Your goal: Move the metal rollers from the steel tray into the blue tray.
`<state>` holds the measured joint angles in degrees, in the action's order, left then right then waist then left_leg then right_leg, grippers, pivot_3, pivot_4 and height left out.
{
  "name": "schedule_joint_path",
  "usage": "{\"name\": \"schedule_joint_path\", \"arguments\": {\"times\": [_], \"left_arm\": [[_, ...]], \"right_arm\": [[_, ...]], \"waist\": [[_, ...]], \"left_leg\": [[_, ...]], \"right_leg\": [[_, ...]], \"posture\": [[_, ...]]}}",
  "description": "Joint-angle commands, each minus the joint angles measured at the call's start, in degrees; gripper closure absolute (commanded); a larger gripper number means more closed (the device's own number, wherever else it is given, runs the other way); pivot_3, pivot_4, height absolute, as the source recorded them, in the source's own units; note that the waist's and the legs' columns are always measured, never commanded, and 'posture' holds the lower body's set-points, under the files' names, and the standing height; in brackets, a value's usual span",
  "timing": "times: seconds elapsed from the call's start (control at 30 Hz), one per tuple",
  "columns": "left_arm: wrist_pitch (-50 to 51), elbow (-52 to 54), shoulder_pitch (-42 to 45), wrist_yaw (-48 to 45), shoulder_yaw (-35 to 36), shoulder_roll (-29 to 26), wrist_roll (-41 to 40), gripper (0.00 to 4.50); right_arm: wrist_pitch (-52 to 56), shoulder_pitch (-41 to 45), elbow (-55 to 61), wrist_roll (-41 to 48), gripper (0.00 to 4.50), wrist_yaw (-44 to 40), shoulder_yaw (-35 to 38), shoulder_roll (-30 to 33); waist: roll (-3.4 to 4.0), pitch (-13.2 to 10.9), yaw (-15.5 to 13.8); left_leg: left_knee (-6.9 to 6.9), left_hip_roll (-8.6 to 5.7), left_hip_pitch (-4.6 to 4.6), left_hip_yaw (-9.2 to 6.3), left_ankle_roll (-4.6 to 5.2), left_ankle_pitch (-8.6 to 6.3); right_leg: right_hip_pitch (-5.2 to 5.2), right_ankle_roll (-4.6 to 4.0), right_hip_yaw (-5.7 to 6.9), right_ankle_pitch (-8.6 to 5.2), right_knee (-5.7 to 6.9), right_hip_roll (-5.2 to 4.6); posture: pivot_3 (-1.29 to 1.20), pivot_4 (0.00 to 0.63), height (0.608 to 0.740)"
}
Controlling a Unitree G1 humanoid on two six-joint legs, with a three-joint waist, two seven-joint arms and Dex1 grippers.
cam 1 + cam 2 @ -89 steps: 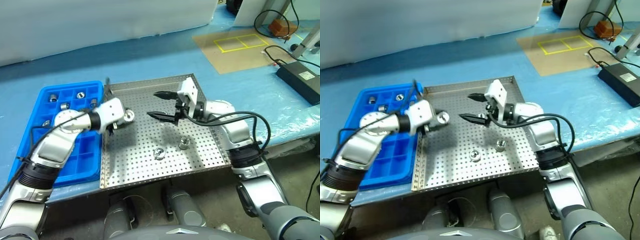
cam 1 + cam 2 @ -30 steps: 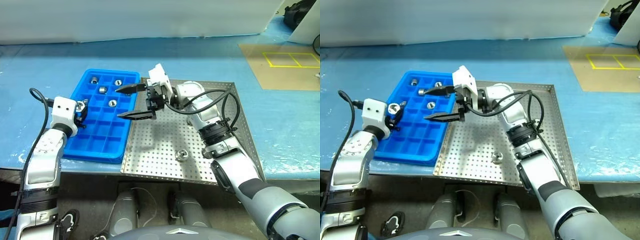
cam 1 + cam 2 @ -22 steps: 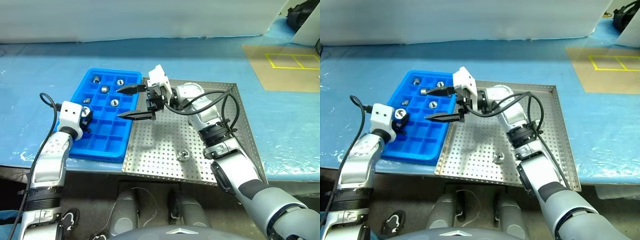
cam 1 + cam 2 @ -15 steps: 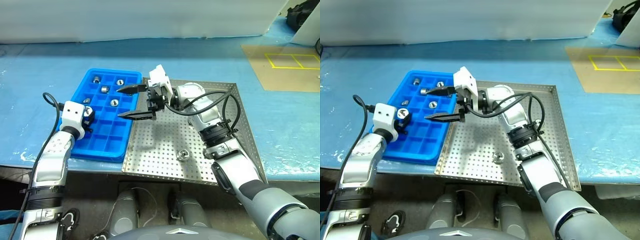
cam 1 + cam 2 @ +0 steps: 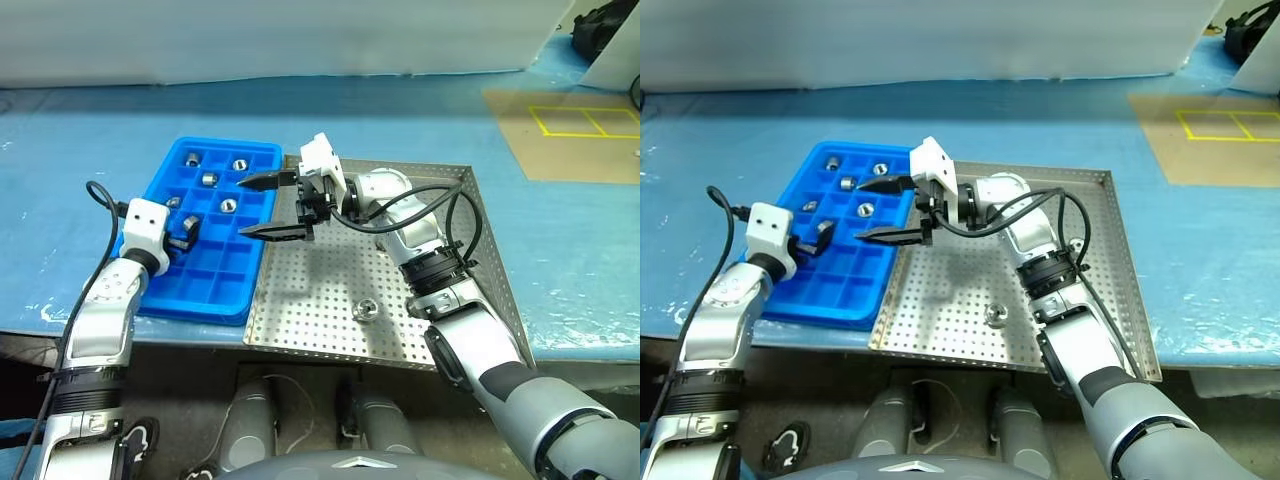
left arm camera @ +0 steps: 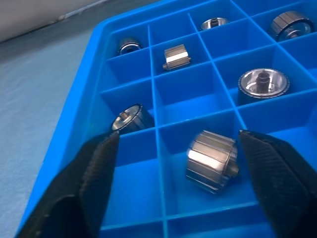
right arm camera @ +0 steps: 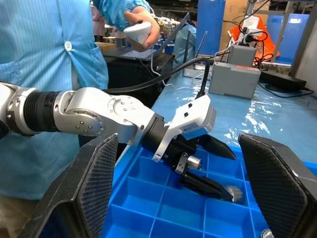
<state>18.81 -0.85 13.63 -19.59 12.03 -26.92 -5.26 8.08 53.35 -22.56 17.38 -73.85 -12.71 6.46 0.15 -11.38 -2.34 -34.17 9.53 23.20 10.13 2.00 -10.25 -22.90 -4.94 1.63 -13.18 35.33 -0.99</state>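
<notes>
1. Left gripper [image 5: 183,232] sits low over the blue tray [image 5: 215,290], at the tray's left side. Fingers spread wide, nothing between them.
2. In the left wrist view a faceted metal roller [image 6: 212,160] lies on its side in the compartment directly ahead of the two fingers [image 6: 94,183], clear of both pads.
3. Same view: a second roller [image 6: 132,118] lies tilted in the next compartment toward the tray's outer wall. Four more rollers sit in farther compartments, one each [image 6: 263,84], [image 6: 177,56], [image 6: 130,45], [image 6: 292,24], and a partly cropped one [image 6: 214,23].
4. Head views: rollers occupy the far rows of the blue tray [image 5: 191,158], [image 5: 239,164], [image 5: 209,179], [image 5: 228,205]; near rows of compartments are bare.
5. Right gripper [image 5: 272,205] points toward the robot's left and hangs above the seam between the blue tray and the steel tray [image 5: 460,300]. Jaws partly apart, holding nothing.
6. Right wrist view looks across at the left gripper [image 7: 208,166] over the blue compartments; a roller [image 7: 232,192] lies just beside its lower fingertip.
7. One roller [image 5: 365,310] stands on the perforated floor of the steel tray, near its front edge, well apart from both grippers.
8. The two trays lie side by side, edges touching, on a pale blue table covering [image 5: 80,130].
9. Right wrist view: a person in a light blue coat [image 7: 44,54] stands behind the left arm, holding a white handheld controller [image 7: 138,33].
</notes>
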Motion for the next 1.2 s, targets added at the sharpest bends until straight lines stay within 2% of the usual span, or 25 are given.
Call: {"name": "schedule_joint_path", "arguments": {"times": [0.03, 0.13, 0.27, 0.47, 0.6, 0.83, 0.97, 1.2], "left_arm": [[0.4, 2.8, 1.5, -0.3, -0.8, -0.4, -0.1, 0.43], [2.0, 7.2, 4.1, -3.7, -2.5, -0.3, -3.1, 0.43], [1.7, 11.6, 5.7, -14.1, -7.4, -3.1, -6.5, 0.43], [6.3, 13.6, 9.1, -30.7, -14.5, -8.6, -12.8, 0.43], [6.3, 12.0, 11.6, -38.9, -20.5, -10.8, -12.7, 0.43], [1.1, 2.4, 18.8, -46.0, -28.2, -6.7, -9.5, 0.43], [-3.9, -3.8, 21.8, -49.1, -30.8, -4.9, -6.6, 0.43], [-8.2, -10.7, 23.9, -53.5, -33.2, -1.6, -4.5, 0.43]], "right_arm": [[-0.3, 0.6, 2.5, 0.7, 0.48, 0.1, 0.3, 0.0], [0.4, 0.8, 2.7, 0.8, 0.48, 0.1, 0.7, 0.8], [0.5, 0.6, 2.9, 0.1, 0.48, 0.5, 1.4, 3.4], [2.4, -3.0, 6.7, -0.1, 0.48, 0.8, 2.6, 10.9], [4.7, -7.8, 10.7, -0.3, 0.48, 2.3, 3.4, 16.3], [10.3, -19.1, 10.2, -0.2, 0.48, 8.3, 8.4, 24.4], [16.0, -25.3, 20.1, 4.2, 0.48, 9.7, 11.3, 26.7], [21.9, -31.6, 34.6, 7.8, 0.48, 11.0, 11.5, 29.4]], "waist": [[0.0, 0.0, 0.0], [0.0, 0.0, -0.1], [-0.01, 0.0, 0.1], [-0.01, 0.0, 1.4], [-0.01, 0.0, 2.4], [0.01, 0.0, 4.8], [0.07, 0.0, 7.2], [0.09, 0.0, 11.5]], "left_leg": [[0.0, -0.01, 0.0, 0.0, 0.0, 0.0], [0.0, -0.02, 0.02, 0.0, 0.04, 0.03], [0.0, -0.04, 0.04, 0.02, 0.07, 0.05], [0.08, -0.04, 0.01, 0.07, 0.04, 0.07], [0.07, -0.04, -0.01, 0.13, 0.06, 0.07], [0.02, -0.07, -0.08, 0.15, 0.13, 0.05], [0.07, -0.07, -0.01, 0.14, 0.47, 0.05], [0.06, -0.07, 0.0, 0.1, 0.66, -0.04]], "right_leg": [[0.0, 0.0, 0.0, 0.0, 0.0, -0.02], [-0.01, 0.0, 0.01, 0.0, 0.0, -0.02], [-0.01, 0.0, 0.02, 0.0, -0.01, -0.05], [-0.05, 0.01, 0.0, -0.01, 0.0, -0.02], [-0.04, 0.02, -0.05, -0.01, -0.01, -0.03], [0.17, 0.05, -0.06, 0.0, -0.17, -0.03], [0.24, 0.14, -0.07, 0.05, -0.51, 0.04], [0.32, 0.26, -0.06, 0.01, -0.66, 0.09]], "posture": [[-0.14, 0.15, 0.74], [-0.16, 0.15, 0.74], [-0.22, 0.15, 0.74], [-0.33, 0.15, 0.74], [-0.44, 0.15, 0.74], [-0.59, 0.15, 0.74], [-0.64, 0.15, 0.74], [-0.71, 0.15, 0.74]]}}
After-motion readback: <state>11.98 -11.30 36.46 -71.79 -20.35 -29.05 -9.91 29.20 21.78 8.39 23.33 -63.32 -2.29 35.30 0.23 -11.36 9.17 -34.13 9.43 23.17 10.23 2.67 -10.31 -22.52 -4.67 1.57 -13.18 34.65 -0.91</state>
